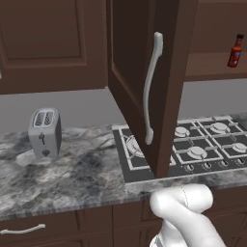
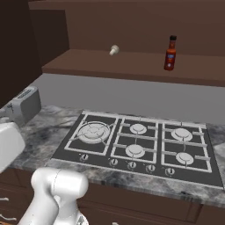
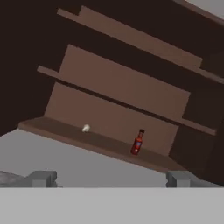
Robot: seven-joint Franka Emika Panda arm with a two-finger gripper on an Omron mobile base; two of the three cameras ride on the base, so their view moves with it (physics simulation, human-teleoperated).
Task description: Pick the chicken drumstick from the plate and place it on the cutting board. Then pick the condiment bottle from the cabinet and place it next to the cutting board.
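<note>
The claw stands wide open with nothing between its two grey fingertips, which rise at the bottom of the hand view, well apart from each other. Ahead of the claw and beyond the pale wall strip lies the lowest shelf of the open cabinet, tilted in this view. The condiment bottle stands upright on that shelf, a little toward the right fingertip's side and far ahead of the claw, not touching it. A small pale knob-like object, too small to identify, lies on the same shelf on the other side of the bottle, apart from it. In the right base view the bottle stands on the shelf above the back of the stove, with the pale object to its side. In the left base view the cabinet door hangs open over the stove, its long silver handle facing the camera, and the bottle shows past the door on the shelf. A toaster sits on the marble bench, well away from the bottle
</note>
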